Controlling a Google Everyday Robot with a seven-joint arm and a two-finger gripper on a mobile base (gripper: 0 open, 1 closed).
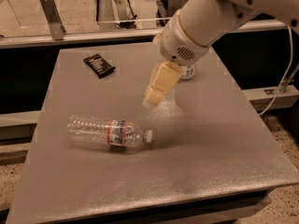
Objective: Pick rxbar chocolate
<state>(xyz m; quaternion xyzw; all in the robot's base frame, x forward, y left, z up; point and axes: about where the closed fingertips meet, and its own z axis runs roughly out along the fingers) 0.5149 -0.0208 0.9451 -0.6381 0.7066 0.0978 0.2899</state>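
rxbar chocolate (99,65) back-left on table (210,148); hand (152,97) over mid-table, well apart.

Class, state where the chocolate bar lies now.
Camera view: the chocolate bar lies at the table's far left corner, beyond the bottle; the end effector hovers mid-table to its right.

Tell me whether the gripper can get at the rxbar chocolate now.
Probably yes. The gripper hangs over the middle of the table; the rxbar chocolate lies flat at the far left, nothing between them. The water bottle lies nearer the front, off that path.
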